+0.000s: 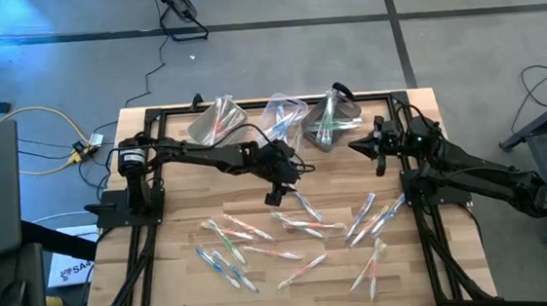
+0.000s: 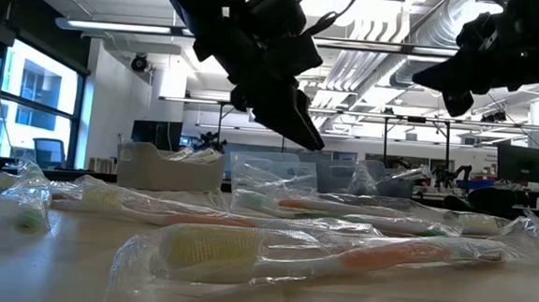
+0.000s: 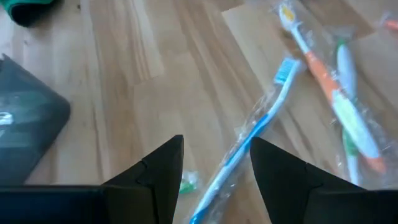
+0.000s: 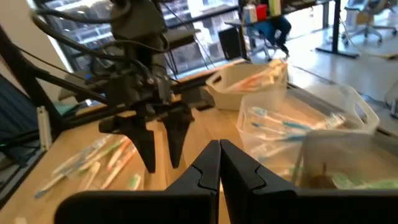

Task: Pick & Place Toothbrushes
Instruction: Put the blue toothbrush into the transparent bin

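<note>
Several wrapped toothbrushes point(image 1: 299, 227) lie flat and scattered over the near half of the wooden table point(image 1: 180, 268). My left gripper point(image 1: 279, 194) hangs open a little above the table's middle, tilted downward. In the left wrist view its fingers point(image 3: 168, 168) stand on either side of a blue toothbrush point(image 3: 261, 118) lying on the wood below, without touching it. An orange toothbrush point(image 3: 329, 87) and a green one point(image 3: 345, 62) lie just beyond. My right gripper point(image 1: 356, 146) is shut and holds nothing, raised by the right-hand bin.
Three plastic bins stand in a row at the far edge: one point(image 4: 249, 78) with orange toothbrushes, one point(image 4: 298, 118) with blue ones, one point(image 4: 348, 168) with green ones. A small green object point(image 3: 188, 182) lies beside the blue toothbrush. Black rails point(image 1: 144, 251) run along both table sides.
</note>
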Available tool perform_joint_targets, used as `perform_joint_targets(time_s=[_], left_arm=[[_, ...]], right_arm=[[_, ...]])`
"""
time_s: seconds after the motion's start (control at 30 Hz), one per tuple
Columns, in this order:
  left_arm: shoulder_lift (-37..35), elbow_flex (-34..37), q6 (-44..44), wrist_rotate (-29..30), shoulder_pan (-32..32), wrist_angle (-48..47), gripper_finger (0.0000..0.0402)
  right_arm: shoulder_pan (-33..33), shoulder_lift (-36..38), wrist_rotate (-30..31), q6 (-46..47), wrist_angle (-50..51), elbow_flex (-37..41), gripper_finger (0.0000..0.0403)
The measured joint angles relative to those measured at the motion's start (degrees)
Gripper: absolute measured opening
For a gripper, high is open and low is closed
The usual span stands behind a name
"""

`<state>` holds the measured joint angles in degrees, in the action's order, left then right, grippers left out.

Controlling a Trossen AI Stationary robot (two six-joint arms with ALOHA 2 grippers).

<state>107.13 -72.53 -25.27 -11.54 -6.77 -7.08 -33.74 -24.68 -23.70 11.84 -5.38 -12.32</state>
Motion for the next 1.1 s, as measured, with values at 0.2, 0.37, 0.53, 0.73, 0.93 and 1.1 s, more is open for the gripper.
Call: perform_joint_targets(time_s=[0.2, 0.37, 0.53, 0.73, 0.93, 1.1], left_arm=[[0.0, 0.0, -1.8, 2.7, -1.3, -1.7, 0.0182], [0.0, 0.0, -3.2, 2.9, -2.5, -5.5, 0.0182], [0.9, -0.1, -4.3, 2.4, -1.9, -5.2, 0.0182], [2.5, 0.1, -4.0, 1.8, -1.8, -7.3, 0.0182], [3.6, 0.0, -3.5, 1.5, -1.0, -3.7, 0.0182], [4.7, 0.0, -3.9, 1.1, -0.6, -2.2, 0.0182]], right_arm=[[0.0, 0.0, 2.9, 0.0, 0.3, 0.0, 0.0002], [0.0, 0.0, 4.0, 0.0, 0.5, 0.0, 0.0002], [0.0, 0.0, 4.2, -0.1, 0.5, 0.0, 0.0002], [0.0, 0.0, 4.3, 0.0, 0.5, 0.0, 0.0002], [0.0, 0.0, 4.2, 0.0, 0.8, 0.0, 0.0002], [0.0, 0.0, 4.3, 0.0, 0.8, 0.0, 0.0002]])
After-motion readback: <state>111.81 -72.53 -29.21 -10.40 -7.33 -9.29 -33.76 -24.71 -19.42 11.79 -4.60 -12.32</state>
